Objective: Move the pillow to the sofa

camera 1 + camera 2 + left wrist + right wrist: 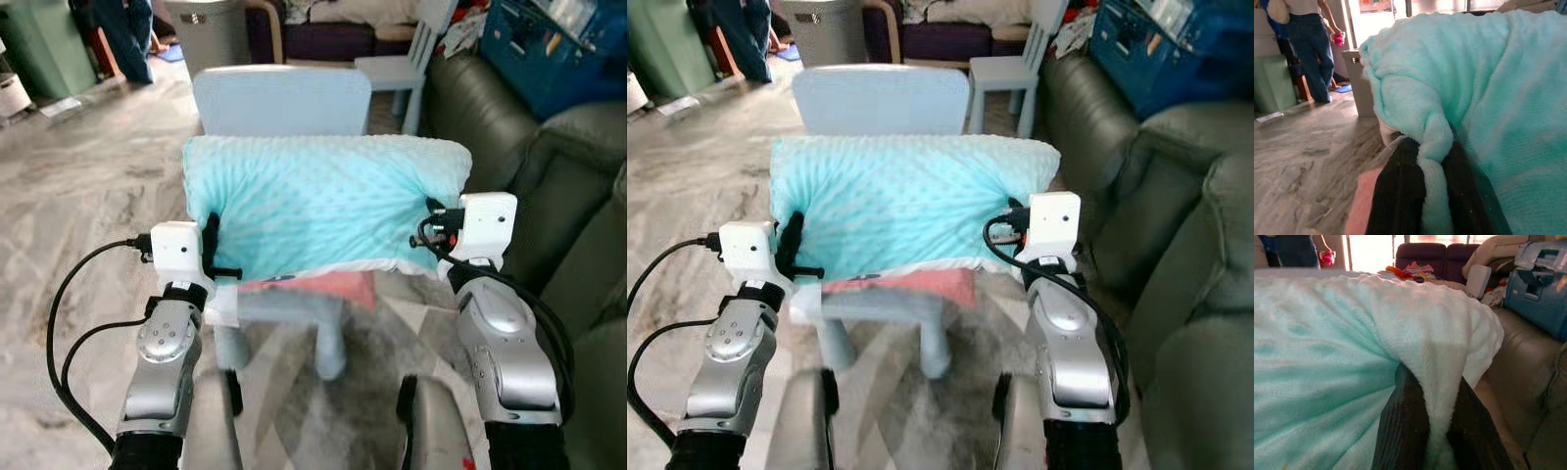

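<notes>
The mint-green pillow point(323, 206) fills mid-frame, over a small pale blue chair point(284, 98). The left pincer point(217, 257) pinches its lower left corner, the right pincer point(431, 227) its right edge. The grey sofa point(549, 166) lies along the right side.

No readable text, labels or numbers anywhere.
</notes>
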### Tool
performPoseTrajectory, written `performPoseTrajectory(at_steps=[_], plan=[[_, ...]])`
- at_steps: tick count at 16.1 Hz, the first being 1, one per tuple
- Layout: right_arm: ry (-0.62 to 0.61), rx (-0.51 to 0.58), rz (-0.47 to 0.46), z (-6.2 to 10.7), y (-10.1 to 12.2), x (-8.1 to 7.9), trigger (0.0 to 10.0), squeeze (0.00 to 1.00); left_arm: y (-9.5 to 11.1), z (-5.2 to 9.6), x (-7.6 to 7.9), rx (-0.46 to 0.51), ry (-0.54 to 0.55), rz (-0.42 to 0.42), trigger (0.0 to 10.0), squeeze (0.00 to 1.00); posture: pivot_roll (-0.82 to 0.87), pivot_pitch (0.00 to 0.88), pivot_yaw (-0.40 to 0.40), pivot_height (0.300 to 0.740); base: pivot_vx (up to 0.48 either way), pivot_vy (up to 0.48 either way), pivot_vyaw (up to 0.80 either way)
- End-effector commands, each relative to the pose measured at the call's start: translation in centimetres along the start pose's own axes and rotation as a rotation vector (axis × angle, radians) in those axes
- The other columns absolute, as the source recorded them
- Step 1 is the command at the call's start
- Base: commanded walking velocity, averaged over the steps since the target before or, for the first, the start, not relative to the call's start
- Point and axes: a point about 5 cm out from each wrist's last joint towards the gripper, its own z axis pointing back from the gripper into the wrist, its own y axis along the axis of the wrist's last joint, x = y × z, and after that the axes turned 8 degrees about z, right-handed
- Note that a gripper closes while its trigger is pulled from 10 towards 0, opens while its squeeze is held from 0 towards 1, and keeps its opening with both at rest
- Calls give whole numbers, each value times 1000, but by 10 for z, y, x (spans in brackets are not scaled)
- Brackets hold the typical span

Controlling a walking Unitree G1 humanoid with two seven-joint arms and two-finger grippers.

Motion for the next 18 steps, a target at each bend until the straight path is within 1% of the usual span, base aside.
performPoseTrajectory(at_steps=[1, 3, 6, 10, 16, 18], plan=[[-10, 40, -5, -3, 9, 1, 10000, 0, 1, -3, -2, 2, -2, -10, 10000, 0, -35, 0, 20, 555, 0, 0, 0], [-5, 47, -5, -5, 10, -1, 10000, 0, 1, -5, -1, 0, -9, -10, 10000, 0, -37, 0, 24, 585, 0, 0, 0], [-13, 53, -7, -7, 11, 0, 10000, 0, 2, -8, 1, 8, -18, -13, 10000, 0, -37, 0, 27, 615, 0, 0, 0], [-13, 49, -35, -7, 10, -2, 10000, 0, 0, -8, 2, 4, -15, -11, 10000, 0, -34, 0, 28, 660, 0, 0, 0], [-23, 59, -29, -10, 12, 0, 10000, 0, 1, -11, 2, 5, -21, -10, 10000, 0, -36, 0, 36, 735, 0, 0, 0], [-26, 67, -32, -11, 13, 0, 10000, 0, 0, -11, 3, 4, -23, -10, 10000, 0, -37, 0, 38, 740, 0, 0, 0]])
